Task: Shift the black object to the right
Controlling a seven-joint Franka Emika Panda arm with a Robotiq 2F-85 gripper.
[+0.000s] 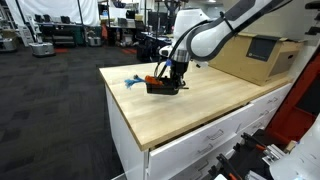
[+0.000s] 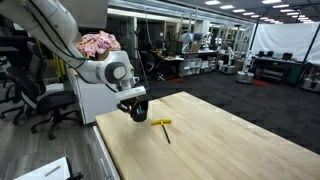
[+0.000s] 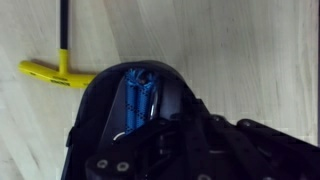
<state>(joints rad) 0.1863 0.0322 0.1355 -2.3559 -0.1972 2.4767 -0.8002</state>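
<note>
The black object (image 1: 160, 87) is a rounded dark thing with blue inside, near the far left part of the wooden table top (image 1: 200, 105). In the wrist view it (image 3: 100, 115) fills the lower middle. My gripper (image 1: 172, 76) is right over it and seems closed on it; the fingers themselves are dark and hard to make out in the wrist view (image 3: 150, 135). In an exterior view the gripper (image 2: 137, 106) holds the black object (image 2: 138, 114) above the table surface.
A yellow T-handle tool (image 3: 55, 72) lies on the table beside the black object; it shows in one exterior view. A cardboard box (image 1: 255, 55) stands at the table's back. White drawers (image 1: 200, 140) sit below the front edge.
</note>
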